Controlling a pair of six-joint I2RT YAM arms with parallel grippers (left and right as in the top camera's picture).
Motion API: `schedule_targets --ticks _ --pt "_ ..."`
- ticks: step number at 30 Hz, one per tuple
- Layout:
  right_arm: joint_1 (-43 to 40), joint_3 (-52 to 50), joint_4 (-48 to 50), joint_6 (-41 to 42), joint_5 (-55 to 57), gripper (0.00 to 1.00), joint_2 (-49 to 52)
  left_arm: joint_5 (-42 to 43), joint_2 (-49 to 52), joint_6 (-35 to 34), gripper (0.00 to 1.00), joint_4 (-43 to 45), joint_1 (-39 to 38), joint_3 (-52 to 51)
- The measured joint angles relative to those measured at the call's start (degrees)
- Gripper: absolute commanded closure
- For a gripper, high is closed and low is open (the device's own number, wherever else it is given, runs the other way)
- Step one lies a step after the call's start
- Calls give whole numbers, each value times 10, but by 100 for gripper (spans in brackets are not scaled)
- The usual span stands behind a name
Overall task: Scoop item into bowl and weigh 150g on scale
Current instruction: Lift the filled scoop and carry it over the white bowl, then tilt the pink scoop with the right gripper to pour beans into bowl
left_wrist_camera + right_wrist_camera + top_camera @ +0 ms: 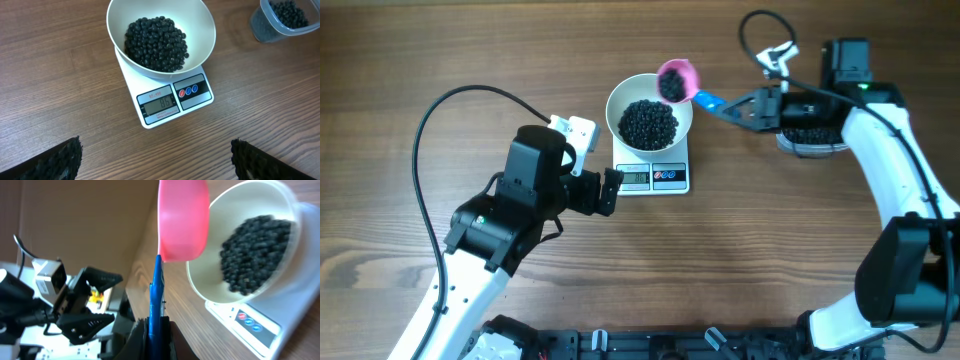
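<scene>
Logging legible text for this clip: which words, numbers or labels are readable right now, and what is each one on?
"SF-400": printed on the scale, just above its display, left wrist view.
"86": digits on the display; the last digit is uncertain.
Small print under the display and marks on the round buttons: too small to read.
Overhead and right wrist views: nothing legible.

Wooden table (pixel 60 75) holds clear tub (pixel 272 31); pink scoop (pixel 182 220) tilts.

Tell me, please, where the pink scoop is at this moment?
In the overhead view, the pink scoop is at the upper-right rim of the white bowl on the scale, held by its blue handle in the right gripper.
</scene>
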Motion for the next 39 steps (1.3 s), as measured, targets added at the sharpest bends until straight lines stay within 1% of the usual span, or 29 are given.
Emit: schedule_targets --ticks 3,8,13,18,27,37,39 --pt "54 0 26 14 60 96 0 0 0 0 0 0 0 0" --pt "111 0 62 17 160 96 0 0 0 0 0 0 0 0" --pt "131 0 68 17 264 96 0 0 0 0 0 0 0 0" --pt "133 0 68 10 305 96 -2 0 0 0 0 0 0 0" --pt "176 0 68 -29 428 96 -71 0 0 0 0 0 0 0" --pt "205 0 68 -118 471 96 -74 0 0 0 0 0 0 0" --pt "217 0 68 -137 495 96 -74 0 0 0 0 0 0 0"
